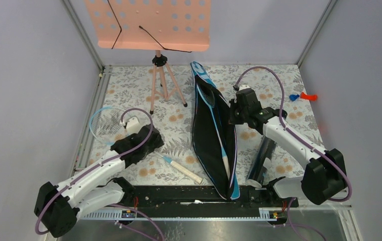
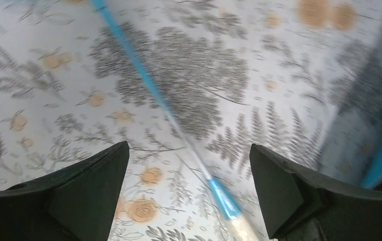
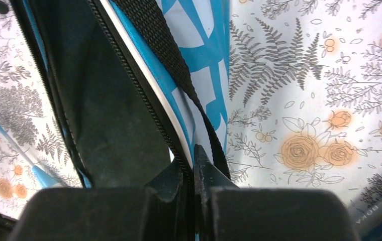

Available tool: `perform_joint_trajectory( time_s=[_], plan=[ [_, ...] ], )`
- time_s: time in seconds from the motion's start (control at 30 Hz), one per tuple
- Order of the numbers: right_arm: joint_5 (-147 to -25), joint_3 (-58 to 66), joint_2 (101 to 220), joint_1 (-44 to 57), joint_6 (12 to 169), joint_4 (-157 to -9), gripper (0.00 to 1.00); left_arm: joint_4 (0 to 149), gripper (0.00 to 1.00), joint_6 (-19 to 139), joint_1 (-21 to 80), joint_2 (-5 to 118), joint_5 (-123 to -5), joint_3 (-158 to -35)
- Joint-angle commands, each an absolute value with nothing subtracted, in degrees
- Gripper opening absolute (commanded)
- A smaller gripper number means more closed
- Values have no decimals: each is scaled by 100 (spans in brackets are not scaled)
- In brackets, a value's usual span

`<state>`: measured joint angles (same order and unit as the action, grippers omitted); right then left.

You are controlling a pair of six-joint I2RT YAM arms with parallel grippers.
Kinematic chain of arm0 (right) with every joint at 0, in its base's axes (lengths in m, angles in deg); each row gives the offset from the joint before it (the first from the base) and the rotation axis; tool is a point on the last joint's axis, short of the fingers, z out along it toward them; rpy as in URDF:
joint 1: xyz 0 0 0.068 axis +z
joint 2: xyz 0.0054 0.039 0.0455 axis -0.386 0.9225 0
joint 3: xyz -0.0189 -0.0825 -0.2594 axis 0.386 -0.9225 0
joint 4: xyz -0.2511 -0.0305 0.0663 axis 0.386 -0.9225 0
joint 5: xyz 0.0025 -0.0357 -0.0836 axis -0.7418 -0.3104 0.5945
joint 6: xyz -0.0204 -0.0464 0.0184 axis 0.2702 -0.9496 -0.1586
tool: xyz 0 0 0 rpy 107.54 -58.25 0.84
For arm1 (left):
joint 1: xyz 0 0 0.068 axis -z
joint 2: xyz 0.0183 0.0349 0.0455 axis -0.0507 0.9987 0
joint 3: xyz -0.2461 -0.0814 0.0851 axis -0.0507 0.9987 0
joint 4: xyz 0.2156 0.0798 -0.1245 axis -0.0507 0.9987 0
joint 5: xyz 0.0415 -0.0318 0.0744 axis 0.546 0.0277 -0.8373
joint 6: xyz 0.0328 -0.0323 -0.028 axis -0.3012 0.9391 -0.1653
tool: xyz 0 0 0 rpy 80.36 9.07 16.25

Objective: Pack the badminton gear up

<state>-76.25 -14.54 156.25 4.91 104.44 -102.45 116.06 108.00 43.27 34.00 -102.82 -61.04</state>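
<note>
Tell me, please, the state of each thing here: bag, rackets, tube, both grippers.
racket bag: unzipped, lying open on the table
loose racket: flat on the table, outside the bag, not held
second racket: inside the bag, pale handle showing
black tube: lying beside the bag, not packed
left gripper: open, above the loose racket's shaft
right gripper: shut on the bag's zipper edge

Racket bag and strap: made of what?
Racket bag: likely synthetic fabric, smooth blue-and-white printed outer with slight sheen. Lining: matte black. Strap: woven webbing, coarse ribbed weave visible. Zipper: fine black teeth, plastic or metal unclear.
</note>
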Motion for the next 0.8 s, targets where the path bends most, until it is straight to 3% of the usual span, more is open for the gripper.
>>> perform_joint_trajectory(
  time_s=[0.0, 0.1, 0.5, 0.63, 0.7, 0.77],
  plan=[
    [-8056, -1542, 15524, 446, 10583, -9979, 0, 11595, 99, 11661, 3867, 3503, -10596, -5909],
    [-8062, -1579, 15476, 445, 10590, -9974, 0, 11459, 96, 11758, 3503, 3897, -10491, -5947],
    [-8135, -1653, 15394, 444, 10590, -9913, 0, 10966, 60, 11909, 2959, 6149, -9777, -6545],
    [-8033, -1678, 15354, 444, 10586, -9906, 0, 11242, 42, 11874, 2936, 6717, -9712, -6925],
    [-8003, -1677, 15344, 445, 10589, -9912, 0, 11408, 38, 11967, 2945, 6816, -9757, -7009],
    [-7984, -1711, 15316, 440, 10588, -9913, 0, 11421, 24, 11991, 2948, 6833, -9813, -7029]
  ],
)
